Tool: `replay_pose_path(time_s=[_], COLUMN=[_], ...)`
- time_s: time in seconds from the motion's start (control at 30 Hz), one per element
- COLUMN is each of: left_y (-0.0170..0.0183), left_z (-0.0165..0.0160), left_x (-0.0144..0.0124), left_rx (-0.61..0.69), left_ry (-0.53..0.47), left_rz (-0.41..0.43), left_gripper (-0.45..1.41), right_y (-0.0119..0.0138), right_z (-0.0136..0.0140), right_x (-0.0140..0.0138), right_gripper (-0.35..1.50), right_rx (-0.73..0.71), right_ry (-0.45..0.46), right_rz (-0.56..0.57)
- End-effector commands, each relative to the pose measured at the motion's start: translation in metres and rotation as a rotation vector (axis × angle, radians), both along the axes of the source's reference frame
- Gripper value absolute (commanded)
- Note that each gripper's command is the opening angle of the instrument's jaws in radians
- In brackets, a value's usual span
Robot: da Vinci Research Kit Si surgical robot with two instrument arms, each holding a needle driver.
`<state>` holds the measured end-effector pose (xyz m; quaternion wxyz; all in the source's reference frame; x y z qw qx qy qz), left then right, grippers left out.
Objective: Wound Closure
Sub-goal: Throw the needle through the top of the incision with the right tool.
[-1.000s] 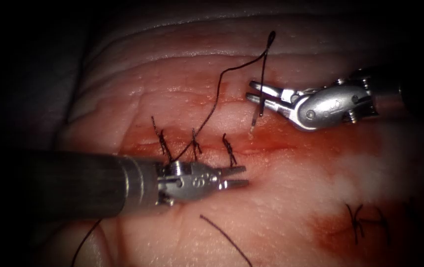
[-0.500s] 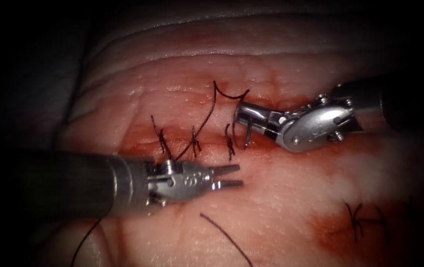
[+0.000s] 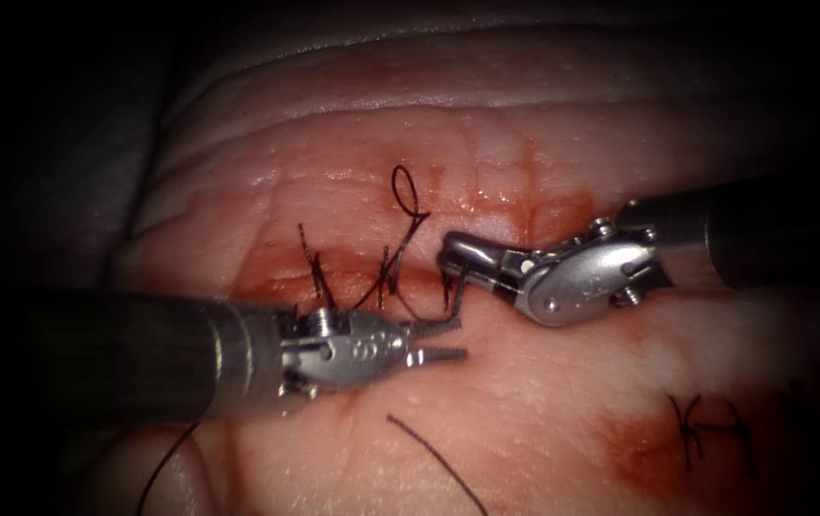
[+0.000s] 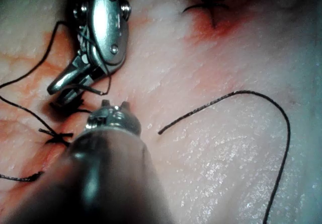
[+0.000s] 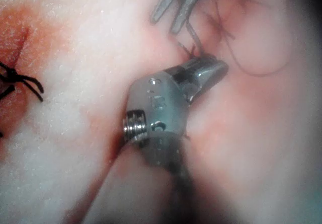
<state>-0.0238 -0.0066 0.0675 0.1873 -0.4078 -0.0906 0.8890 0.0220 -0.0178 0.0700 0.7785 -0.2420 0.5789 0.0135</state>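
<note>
The tissue (image 3: 544,401) has a cut (image 3: 525,287) running across it, with three dark stitches (image 3: 315,272) along its left part. My right tool (image 3: 455,256) is shut on the curved needle (image 3: 453,291) at about mid-curve, right beside the rightmost stitch. The needle points down at the cut; I cannot tell whether its tip is in the tissue. Thread (image 3: 406,199) curls in a small loop above the stitches. My left tool (image 3: 444,341) lies just below the cut, open, holding nothing, its jaws close under the needle. The left wrist view shows the right tool (image 4: 68,85) with the needle (image 4: 98,89).
A loose cut piece of thread (image 3: 434,457) lies on the tissue below the left tool, and it also shows in the left wrist view as a curved thread piece (image 4: 236,95). An older knotted stitch (image 3: 692,425) sits in a red patch at the lower right.
The right tool has carried the needle down and to the left, from above the cut to the rightmost stitch. The trailing thread has slackened into a loop. The left tool shifted slightly left.
</note>
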Motion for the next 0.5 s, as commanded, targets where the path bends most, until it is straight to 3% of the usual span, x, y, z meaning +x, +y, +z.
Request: replay_pose_path(time_s=[0.03,0.5], left_y=[-0.0001,0.0000], left_z=[0.0006,0.0008], left_x=[-0.0005,-0.0004], left_rx=[0.000,0.000], left_ry=[-0.001,-0.002], left_rz=[0.001,0.002], left_gripper=[0.04,0.04], right_y=[-0.0006,-0.0013], right_z=[0.0008,0.0010], right_x=[0.0003,0.0000], right_gripper=[-0.35,-0.35], right_rx=[0.011,0.136], right_ry=[-0.001,-0.018], right_rz=[-0.003,-0.021])
